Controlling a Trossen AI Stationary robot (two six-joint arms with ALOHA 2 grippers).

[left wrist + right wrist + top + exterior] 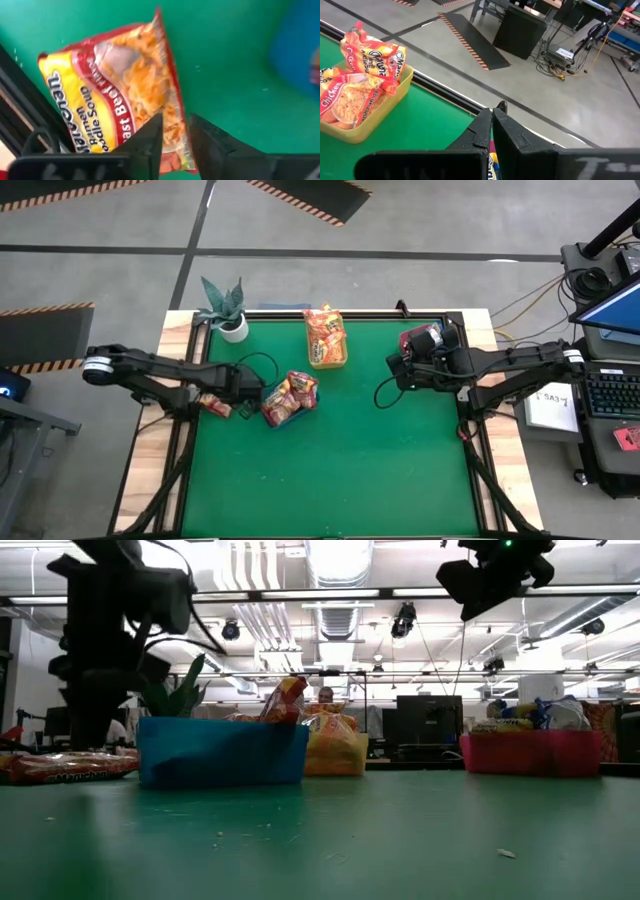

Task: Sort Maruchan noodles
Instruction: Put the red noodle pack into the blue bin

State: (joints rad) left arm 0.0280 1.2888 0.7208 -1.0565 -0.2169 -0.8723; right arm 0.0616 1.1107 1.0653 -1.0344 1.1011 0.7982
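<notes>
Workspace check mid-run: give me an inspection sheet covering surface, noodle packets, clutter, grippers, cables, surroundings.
Surface: green mat, bare in front.
Job's things: ramen packet on the mat at the left edge; more packets in the blue bin, yellow bin and red bin.
Clutter: potted plant at the back-left corner.
Grippers: left gripper at the lone packet's edge, grip unclear; right gripper shut, empty, over the red bin.
Cables: looped along both arms.
Surroundings: desk with laptop on the right.

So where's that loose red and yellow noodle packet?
The flat red and yellow plastic noodle packet lies on the green mat's left edge in the high view, under the left gripper, just left of the blue bin.
</notes>
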